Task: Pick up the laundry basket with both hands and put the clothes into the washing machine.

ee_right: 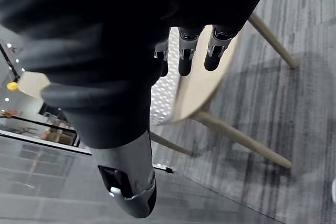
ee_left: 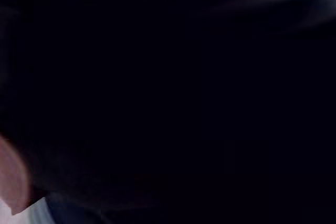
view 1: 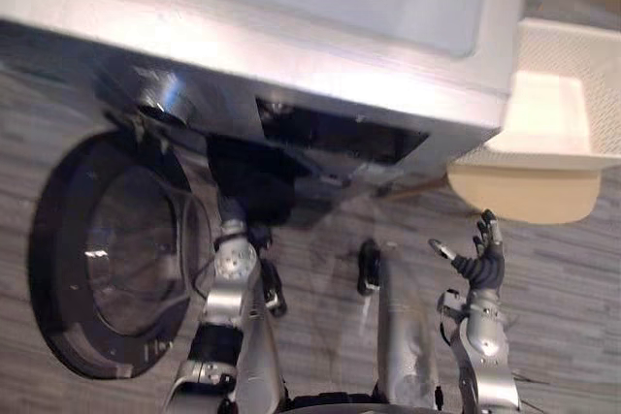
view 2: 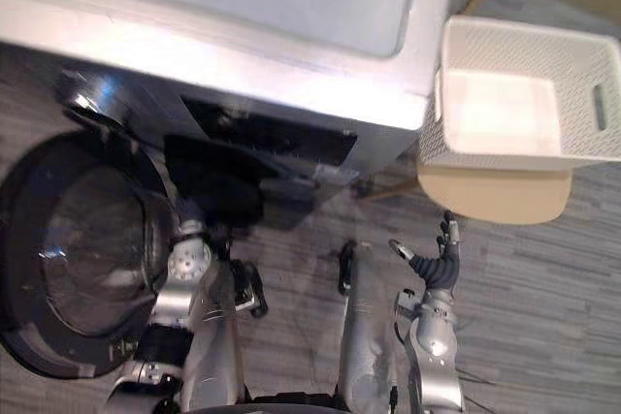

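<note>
Grey plank floor (view 1: 563, 269) runs under the washing machine (view 1: 291, 7), whose round door (view 1: 107, 249) hangs open on my left. My left arm (view 1: 233, 278) reaches into a black garment bunched in front of the dark opening (view 1: 247, 181). My left hand is hidden in there, so I cannot tell its state. The white laundry basket (view 2: 592, 147) sits on a round worktop (view 2: 495, 196) just right of the machine, partly cut off. My right hand (view 1: 482, 264) hovers below it, spread and holding nothing.
</note>
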